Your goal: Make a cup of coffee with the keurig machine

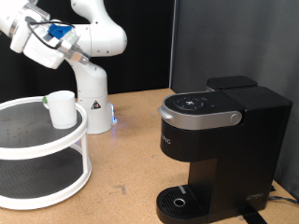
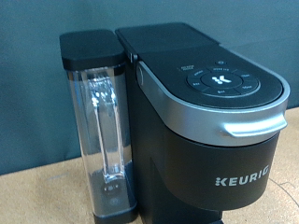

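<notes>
1 machine: black boxy Keurig coffee maker (image 1: 217,145) stood lid shut, drip tray bare.
Stand: white 2-tier round shelf (image 1: 37,154) kept the small white tapered cup (image 1: 62,109) within reach.
Gripper: in view; grip empty.

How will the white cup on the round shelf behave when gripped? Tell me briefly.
The cup looks rigid and empty, so probably light and not easily crushed by a hard squeeze. It stands upright near the tiered stand's rim; being taller than wide, a sideways nudge could likely tip it.
</notes>
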{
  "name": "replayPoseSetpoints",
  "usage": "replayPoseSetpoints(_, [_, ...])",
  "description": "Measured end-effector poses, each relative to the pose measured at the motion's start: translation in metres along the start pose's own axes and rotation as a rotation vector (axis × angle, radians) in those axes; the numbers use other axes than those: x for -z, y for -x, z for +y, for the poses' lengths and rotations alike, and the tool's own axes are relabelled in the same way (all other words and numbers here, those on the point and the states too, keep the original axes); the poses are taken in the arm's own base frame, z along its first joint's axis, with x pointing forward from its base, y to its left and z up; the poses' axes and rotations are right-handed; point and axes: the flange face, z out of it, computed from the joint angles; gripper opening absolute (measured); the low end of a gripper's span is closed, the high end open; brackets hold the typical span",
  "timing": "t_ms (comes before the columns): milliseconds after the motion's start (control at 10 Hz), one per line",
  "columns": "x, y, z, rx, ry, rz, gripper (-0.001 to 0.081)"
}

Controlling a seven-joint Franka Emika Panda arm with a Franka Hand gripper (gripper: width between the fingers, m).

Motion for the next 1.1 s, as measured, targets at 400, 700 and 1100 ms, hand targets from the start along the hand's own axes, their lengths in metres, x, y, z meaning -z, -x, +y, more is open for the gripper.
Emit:
replayPoseSetpoints(400, [0.025,0.028,-0.012,0.035,-0.084,-0.032,0.0000])
replayPoseSetpoints(700, [0.032,0.037,-0.005,-0.009,-0.018,0.089,0.0000])
replayPoseSetpoints(1100, [0.072,0.072,-0.015,-0.038,0.007,0.191,0.0000])
